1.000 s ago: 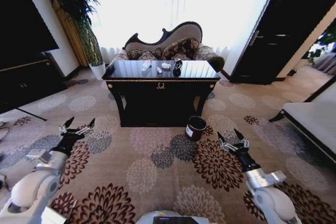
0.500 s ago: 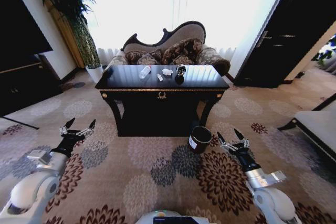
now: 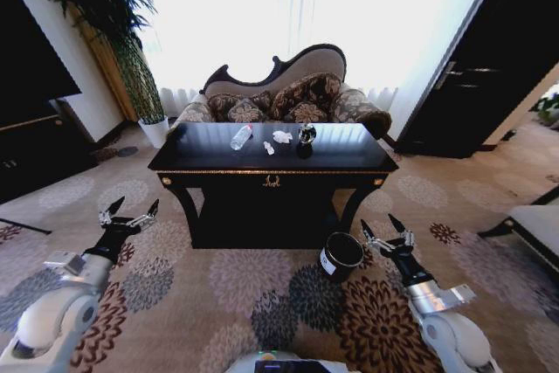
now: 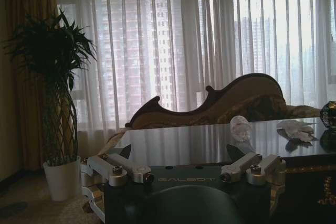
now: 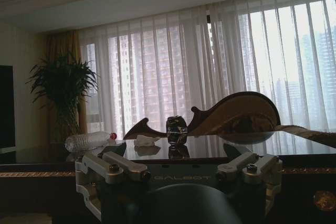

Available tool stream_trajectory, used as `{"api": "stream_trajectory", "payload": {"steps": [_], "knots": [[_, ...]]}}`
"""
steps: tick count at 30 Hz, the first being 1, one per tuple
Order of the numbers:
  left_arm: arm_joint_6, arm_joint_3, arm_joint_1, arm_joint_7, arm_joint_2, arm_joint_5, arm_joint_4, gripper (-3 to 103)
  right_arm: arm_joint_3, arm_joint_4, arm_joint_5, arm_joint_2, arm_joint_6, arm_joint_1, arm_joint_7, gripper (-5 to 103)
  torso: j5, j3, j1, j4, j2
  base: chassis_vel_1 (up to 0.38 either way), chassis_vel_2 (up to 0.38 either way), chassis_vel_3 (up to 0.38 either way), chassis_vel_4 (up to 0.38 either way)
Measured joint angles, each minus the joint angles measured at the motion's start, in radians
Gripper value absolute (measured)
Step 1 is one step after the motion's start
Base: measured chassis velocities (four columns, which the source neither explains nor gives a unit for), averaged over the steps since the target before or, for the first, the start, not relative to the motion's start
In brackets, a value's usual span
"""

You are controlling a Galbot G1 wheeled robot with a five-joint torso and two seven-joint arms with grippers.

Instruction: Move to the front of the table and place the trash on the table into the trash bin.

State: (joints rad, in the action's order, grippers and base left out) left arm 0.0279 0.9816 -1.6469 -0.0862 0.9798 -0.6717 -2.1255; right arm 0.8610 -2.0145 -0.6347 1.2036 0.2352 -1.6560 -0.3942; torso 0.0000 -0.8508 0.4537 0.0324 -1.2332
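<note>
Head view shows the black worktop (image 3: 218,156) straight ahead. On it lie a clear bottle (image 3: 241,137), white paper wads (image 3: 281,136) and a dark crushed can (image 3: 306,134). The trash bin (image 3: 341,256) stands on the carpet by the front right leg. The left gripper (image 3: 128,213) and right gripper (image 3: 385,231) hang low, jaws wide, holding nothing.
</note>
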Motion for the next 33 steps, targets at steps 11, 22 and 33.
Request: {"api": "stream_trajectory", "payload": {"steps": [11, 22, 33], "knots": [[-0.003, 0.0, 0.0, -0.003, -0.002, -0.002, 0.001, 100, 0.0, -0.003, 0.002, 0.002, 0.001, -0.004, -0.006, 100, -0.0001, 0.0, 0.0, 0.0, 0.0, -0.262, 0.252, 0.259, -0.267], [-0.005, -0.004, -0.001, -0.003, -0.003, -0.002, 0.002, 100, -0.006, -0.004, -0.016, 0.005, 0.013, -0.003, -0.007, 100, -0.0003, 0.0, 0.001, 0.0002, 0.0, -0.24, 0.245, 0.239, -0.242], [0.019, -0.049, 0.033, -0.013, -0.061, -0.019, 0.025, 100, -0.008, -0.001, -0.018, 0.013, 0.022, -0.007, -0.006, 100, -0.0002, 0.0, -0.001, -0.0001, 0.0, -0.037, 0.041, 0.04, -0.031]]}}
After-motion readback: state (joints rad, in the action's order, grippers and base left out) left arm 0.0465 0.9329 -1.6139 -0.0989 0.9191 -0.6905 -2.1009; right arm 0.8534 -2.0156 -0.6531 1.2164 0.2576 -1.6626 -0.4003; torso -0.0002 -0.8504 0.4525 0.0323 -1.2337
